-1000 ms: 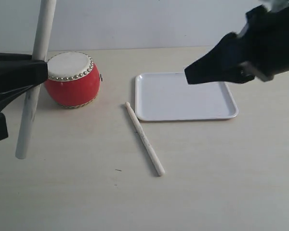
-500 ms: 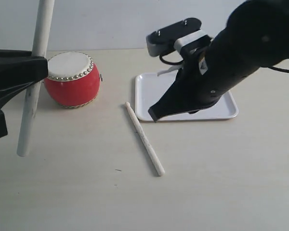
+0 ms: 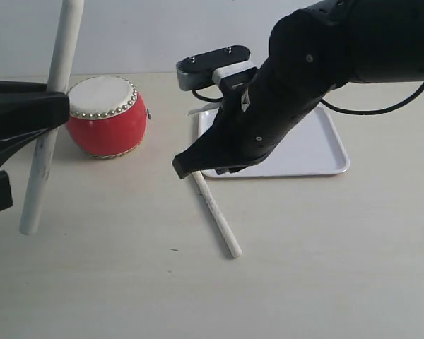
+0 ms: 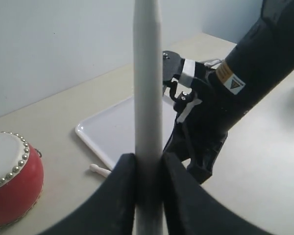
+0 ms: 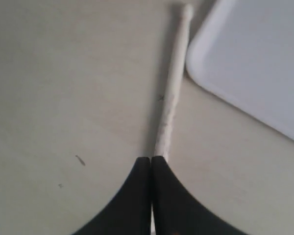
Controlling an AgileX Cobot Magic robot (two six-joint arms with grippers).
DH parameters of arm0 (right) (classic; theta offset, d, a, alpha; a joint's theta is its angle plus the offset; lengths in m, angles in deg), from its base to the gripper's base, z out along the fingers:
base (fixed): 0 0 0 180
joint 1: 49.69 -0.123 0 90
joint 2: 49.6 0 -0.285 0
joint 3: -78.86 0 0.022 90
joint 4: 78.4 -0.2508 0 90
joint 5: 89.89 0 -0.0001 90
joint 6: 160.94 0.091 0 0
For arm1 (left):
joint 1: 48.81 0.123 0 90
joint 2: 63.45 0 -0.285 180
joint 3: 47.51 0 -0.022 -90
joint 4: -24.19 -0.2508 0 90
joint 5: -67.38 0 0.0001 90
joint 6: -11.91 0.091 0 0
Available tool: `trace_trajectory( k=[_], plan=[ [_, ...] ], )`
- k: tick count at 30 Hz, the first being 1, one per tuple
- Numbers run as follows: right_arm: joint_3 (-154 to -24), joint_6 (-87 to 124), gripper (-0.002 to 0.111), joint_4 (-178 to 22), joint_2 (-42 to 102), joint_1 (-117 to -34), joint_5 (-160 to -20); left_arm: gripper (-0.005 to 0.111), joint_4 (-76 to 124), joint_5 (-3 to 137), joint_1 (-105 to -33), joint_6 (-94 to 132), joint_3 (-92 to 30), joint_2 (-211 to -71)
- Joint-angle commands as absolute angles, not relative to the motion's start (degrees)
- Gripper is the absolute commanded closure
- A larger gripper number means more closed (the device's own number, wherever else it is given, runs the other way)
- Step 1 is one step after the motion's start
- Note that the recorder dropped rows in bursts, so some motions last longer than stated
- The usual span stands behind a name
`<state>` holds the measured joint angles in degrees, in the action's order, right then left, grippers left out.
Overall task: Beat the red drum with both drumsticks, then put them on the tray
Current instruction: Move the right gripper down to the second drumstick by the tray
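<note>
The left pincer (image 4: 148, 166) is clamped on the first stick (image 4: 147, 83), holding it nearly upright above the desk (image 3: 304, 275), just left of the drum (image 3: 106, 123) in the exterior view. The right pincer (image 5: 151, 164) has its fingers pressed together with nothing between them, its tip low over the second stick (image 3: 217, 214). That stick lies flat on the desk, its far end just beside the near left corner of the tray (image 3: 325, 152), which sits right of the drum.
</note>
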<state>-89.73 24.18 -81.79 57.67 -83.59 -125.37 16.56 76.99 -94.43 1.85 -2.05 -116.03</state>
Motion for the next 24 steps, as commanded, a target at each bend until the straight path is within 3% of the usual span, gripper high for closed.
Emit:
trace_trajectory(
  k=[1, 12, 20, 24],
  plan=[
    [-92.39, 19.06, 0.106, -86.29, 61.87, -83.66, -127.67, 0.107, 14.66, 78.51, -94.61, 1.26, -1.84, -115.56],
    [-101.08, 19.48, 0.068, -85.51, 74.92, -83.66, -129.64, 0.107, 14.41, 81.99, -90.16, 0.87, -1.84, -115.56],
    [-106.85, 22.78, 0.067, -80.96, 79.06, -83.66, -130.75, 0.107, 14.41, 82.2, -84.41, -0.77, -1.84, -115.56],
    [-110.64, 24.85, 0.067, -76.52, 80.86, -83.66, -138.04, 0.107, 14.41, 82.2, -84.17, -0.9, -1.84, -115.71]
  ],
)
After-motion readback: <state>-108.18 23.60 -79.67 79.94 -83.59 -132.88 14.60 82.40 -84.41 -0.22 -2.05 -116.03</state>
